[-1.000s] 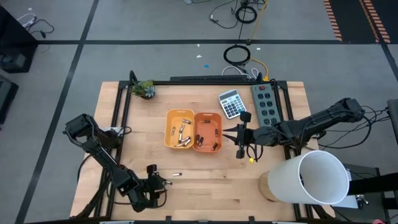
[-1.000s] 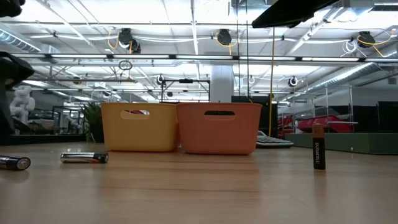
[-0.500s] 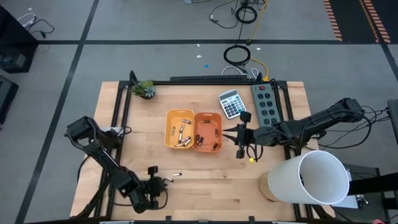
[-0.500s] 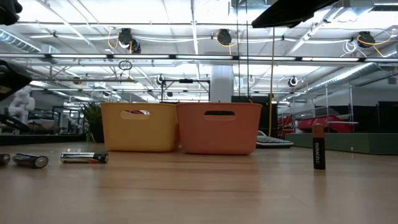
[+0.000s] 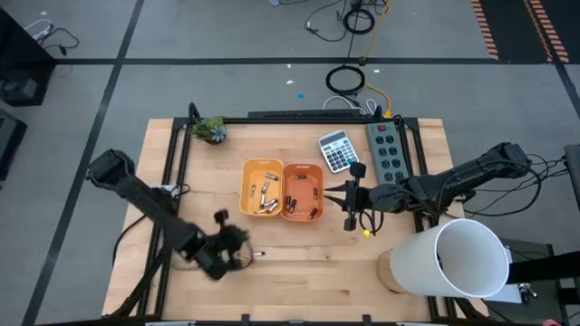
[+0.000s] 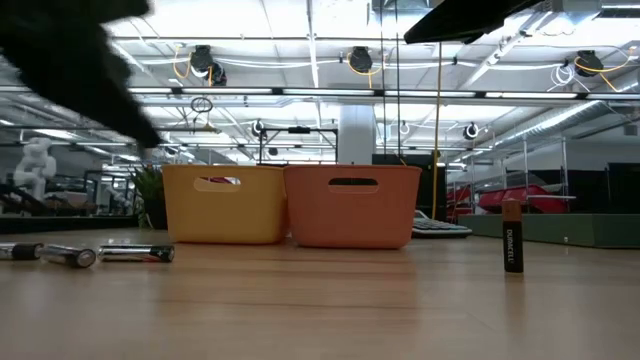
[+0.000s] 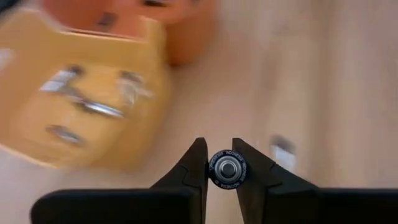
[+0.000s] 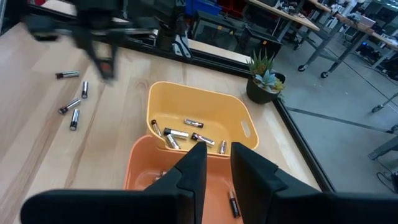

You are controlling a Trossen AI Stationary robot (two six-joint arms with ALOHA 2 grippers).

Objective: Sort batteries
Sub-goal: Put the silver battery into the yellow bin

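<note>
My left gripper [image 5: 237, 243] hangs over the table's near left, short of the yellow tray [image 5: 262, 187], and is shut on one battery [image 7: 227, 169]. The yellow tray and the orange tray [image 5: 303, 192] beside it both hold several batteries. A loose battery [image 5: 258, 254] lies flat on the wood just right of my left gripper. More batteries [image 8: 74, 118] lie flat nearby. One battery [image 6: 512, 235] stands upright on its end. My right gripper [image 8: 218, 168] waits right of the orange tray, above it, with a narrow gap and nothing between its fingers. My left gripper pinches the battery by its round sides between the two fingertips [image 7: 198, 163]. The battery lies along the fingers, and its end cap [image 7: 227, 169] faces back toward the wrist. The fingers slant down toward the trays. The battery is clear of the table.
A grey calculator [image 5: 337, 150] and a power strip [image 5: 387, 152] lie behind the trays on the right. A small potted plant [image 5: 211, 129] stands at the far left corner. A large white cylinder [image 5: 450, 258] fills the near right corner.
My left gripper has risen from the table's near left and swung toward the far right, toward the yellow tray. Loose batteries at the left of the low view have rolled a short way toward the table's right.
</note>
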